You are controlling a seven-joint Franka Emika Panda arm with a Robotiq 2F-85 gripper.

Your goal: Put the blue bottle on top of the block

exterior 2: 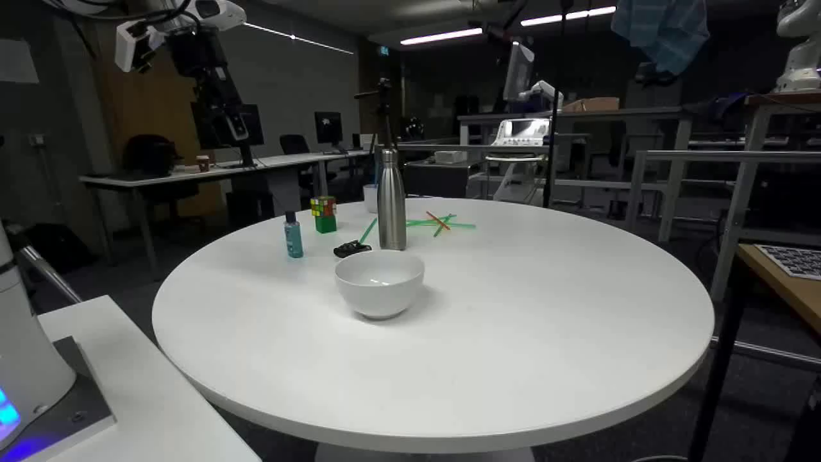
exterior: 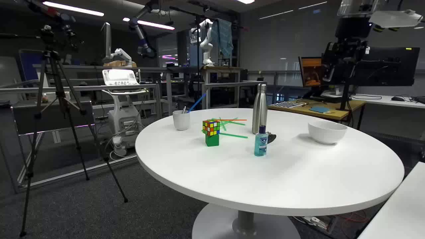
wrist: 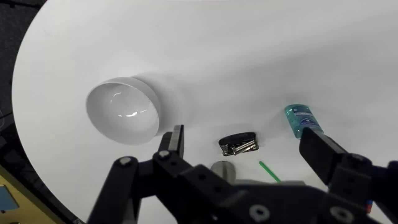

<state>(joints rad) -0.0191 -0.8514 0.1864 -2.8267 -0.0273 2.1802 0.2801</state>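
The blue bottle (exterior: 261, 146), a small teal bottle with a dark cap, stands upright on the white table in both exterior views. In the wrist view the bottle (wrist: 301, 118) is at the right, its cap end hidden behind a finger (wrist: 320, 152). The block (exterior: 212, 139) is green, and a multicoloured puzzle cube (exterior: 211, 127) sits on top of it. Beyond the bottle in an exterior view, the block (exterior 2: 326, 224) also carries the cube. High above the tabletop, my gripper (wrist: 242, 128) is open and empty, its jaws wide apart.
A tall steel flask (exterior: 260, 109) stands near the bottle, with a black multi-tool (wrist: 238, 143) by its foot. A white bowl (exterior 2: 380, 282), a white cup (exterior: 181, 120) holding a blue stick, and several loose green and orange sticks (exterior 2: 442, 222) share the round table.
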